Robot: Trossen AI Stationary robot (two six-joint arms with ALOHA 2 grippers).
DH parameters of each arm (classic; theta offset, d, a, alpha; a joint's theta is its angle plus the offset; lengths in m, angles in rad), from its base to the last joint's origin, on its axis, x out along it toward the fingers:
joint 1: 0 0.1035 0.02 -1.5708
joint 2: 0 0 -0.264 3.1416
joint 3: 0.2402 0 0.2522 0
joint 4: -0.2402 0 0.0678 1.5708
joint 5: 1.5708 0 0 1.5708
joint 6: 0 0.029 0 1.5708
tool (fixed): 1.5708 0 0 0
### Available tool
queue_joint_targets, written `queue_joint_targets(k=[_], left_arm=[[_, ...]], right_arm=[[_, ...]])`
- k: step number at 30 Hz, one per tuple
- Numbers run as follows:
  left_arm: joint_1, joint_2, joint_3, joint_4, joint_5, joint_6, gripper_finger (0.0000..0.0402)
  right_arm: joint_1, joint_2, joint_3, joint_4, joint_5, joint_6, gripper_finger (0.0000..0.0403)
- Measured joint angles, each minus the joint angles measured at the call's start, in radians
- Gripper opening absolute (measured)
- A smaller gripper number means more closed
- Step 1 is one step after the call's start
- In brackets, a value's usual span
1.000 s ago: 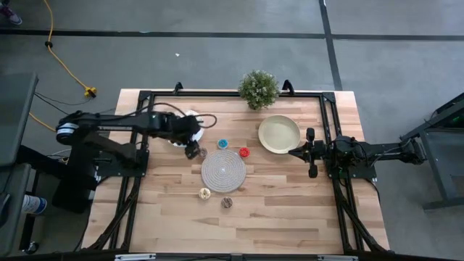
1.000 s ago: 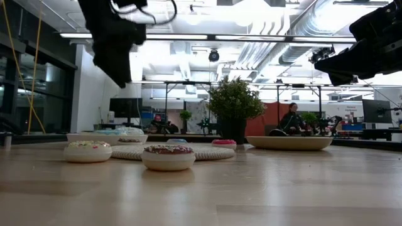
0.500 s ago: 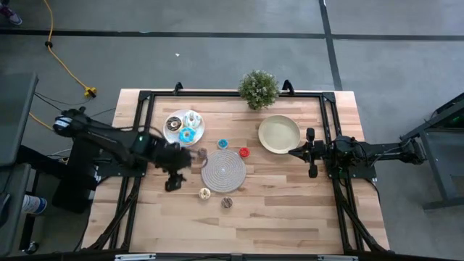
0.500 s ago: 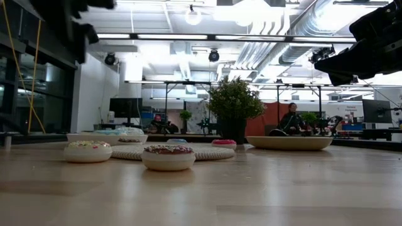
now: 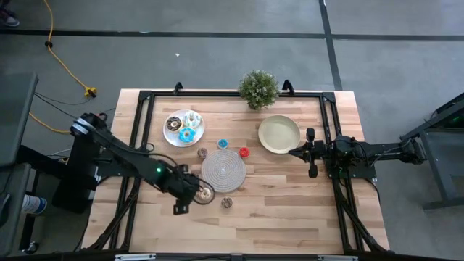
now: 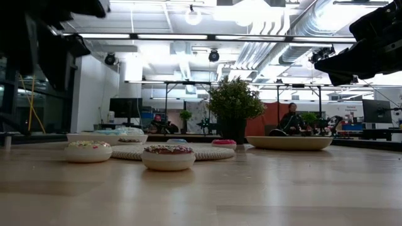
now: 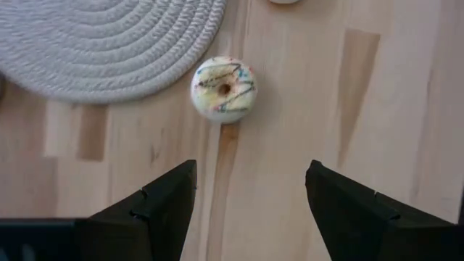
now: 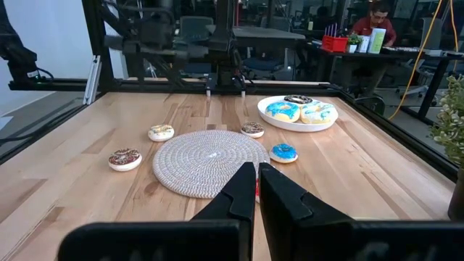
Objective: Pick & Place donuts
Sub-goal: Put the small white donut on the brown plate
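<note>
My left gripper hangs open above the table, pointing down, its fingertips just short of a cream donut that lies flat on the wood beside the woven mat. The high view puts this gripper at the mat's near-left side. A brown-iced donut lies close by. Blue, red and brown donuts lie by the mat's far side. More donuts sit on the white plate. My right gripper is shut and waits near the cream-yellow plate.
A potted plant stands at the far edge of the table. A black frame runs along the left, right and far sides of the table. Bare wood lies toward the near edge. People sit at desks in the room beyond the table.
My left arm has swung from over the white plate toward the near edge and a little right, ending beside the cream donut near the mat. The white plate and its donuts, covered by the arm before, now show. No donut has moved.
</note>
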Motion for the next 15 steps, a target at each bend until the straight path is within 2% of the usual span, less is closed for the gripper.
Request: queue_joint_targets(k=[6, 15], left_arm=[[0.0, 0.102, 0.0, 0.088, -0.017, 0.001, 0.025], [0.001, 0.17, 0.0, 0.115, -0.143, 0.012, 0.025]], right_arm=[[0.0, 0.0, 0.0, 0.002, 0.0, 0.0, 0.0012], [0.0, 0.0, 0.0, 0.001, 0.0, 0.0, 0.0012]])
